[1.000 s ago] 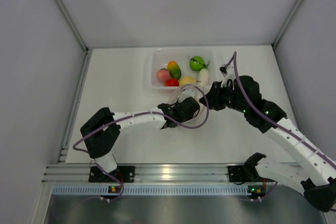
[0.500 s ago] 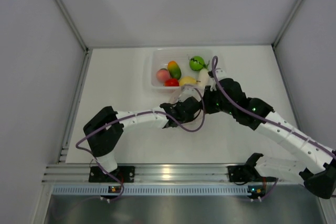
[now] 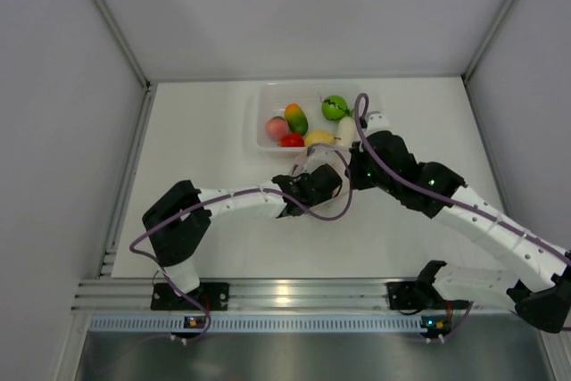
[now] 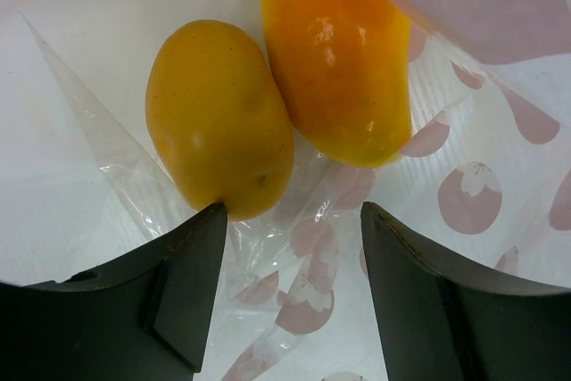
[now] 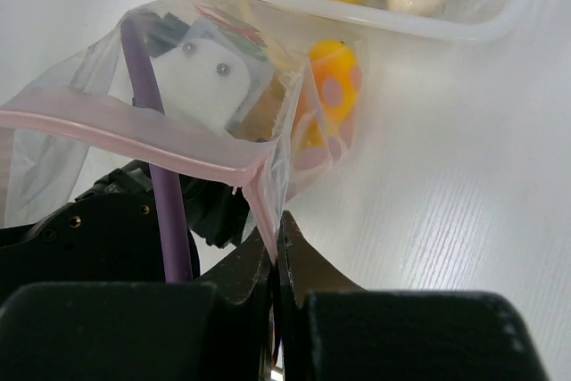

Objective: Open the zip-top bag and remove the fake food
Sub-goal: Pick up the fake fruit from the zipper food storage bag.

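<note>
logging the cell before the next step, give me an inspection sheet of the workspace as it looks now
surface: white table, no stains seen
job's things: zip-top bag open at its mouth; fake food, two yellow-orange pieces in the bag, six more in the clear tub
clutter: nothing seen
grippers: left gripper open, inside the bag just short of the two pieces; right gripper shut on the bag's pink zip strip
cables: purple cable along each arm, the left arm's passing through the bag mouth
surroundings: pale walls on three sides, aluminium rail at the near edge
</note>
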You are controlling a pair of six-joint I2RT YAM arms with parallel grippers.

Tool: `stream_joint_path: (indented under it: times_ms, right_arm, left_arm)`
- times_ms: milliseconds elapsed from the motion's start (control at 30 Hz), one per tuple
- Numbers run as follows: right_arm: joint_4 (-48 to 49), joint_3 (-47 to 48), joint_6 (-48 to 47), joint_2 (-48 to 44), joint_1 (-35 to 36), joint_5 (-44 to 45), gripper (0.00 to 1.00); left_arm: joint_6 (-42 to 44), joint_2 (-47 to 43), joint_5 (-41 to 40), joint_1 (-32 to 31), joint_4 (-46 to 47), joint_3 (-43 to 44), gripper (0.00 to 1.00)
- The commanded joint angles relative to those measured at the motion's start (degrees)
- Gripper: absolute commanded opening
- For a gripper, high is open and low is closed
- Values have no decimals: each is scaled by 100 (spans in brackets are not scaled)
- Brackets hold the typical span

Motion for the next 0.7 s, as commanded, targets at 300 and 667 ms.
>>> stream_joint_path:
  times_ms: [300, 667]
  right_arm:
    - [-211, 282, -318, 198, 66, 166, 0]
    - [-141, 264, -292, 128, 75, 333, 0]
  left_arm:
    - [-40, -80, -77, 224, 151, -115, 69]
    - [-84, -607, -543, 224, 151, -142, 61]
